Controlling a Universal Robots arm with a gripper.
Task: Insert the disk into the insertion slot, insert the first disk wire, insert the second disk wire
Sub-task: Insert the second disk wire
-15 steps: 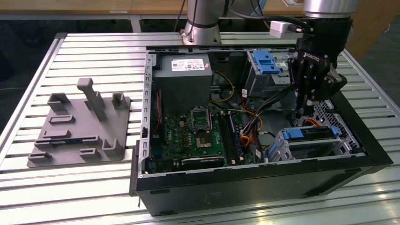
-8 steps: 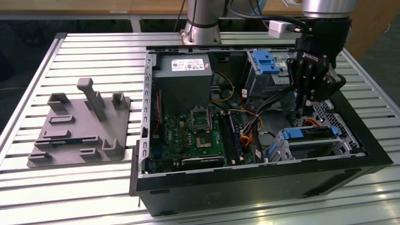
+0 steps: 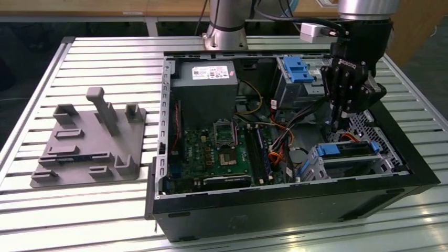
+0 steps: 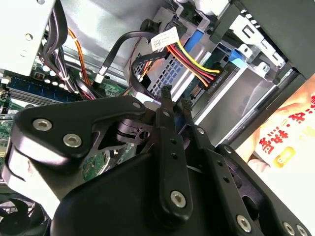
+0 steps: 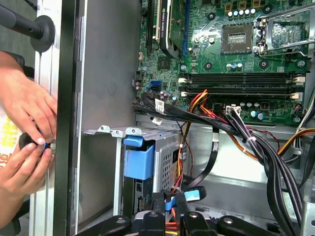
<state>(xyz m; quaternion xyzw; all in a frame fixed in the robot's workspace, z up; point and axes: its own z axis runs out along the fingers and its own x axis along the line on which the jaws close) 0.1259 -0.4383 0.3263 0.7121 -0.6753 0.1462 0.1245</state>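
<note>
Gripper (image 3: 334, 125) low in the open computer case (image 3: 280, 198), jaws nearly closed on a blue connector, just beside the disk.

In the first wrist view the fingers (image 5: 157, 200) stand a narrow gap apart, with the blue connector (image 5: 170, 200) of a black flat cable (image 5: 212, 156) pinched between them. The insertion slot (image 3: 313, 169) lies at the case's near corner on the exterior view's right. In it sits the disk (image 3: 348, 151), dark inside its bright blue carrier. Room is tight there, with the case wall close on the right, loose wiring on the left and the taller bay (image 3: 297, 73) on the far side. The second wrist view shows red, yellow and black wires (image 4: 194, 61) running towards the cage. The first wrist view shows a person's hands (image 5: 27, 113) outside the case wall. In the exterior view a grey fixture (image 3: 91, 144) rests on the slatted table (image 3: 105, 58), well apart on the left.
</note>
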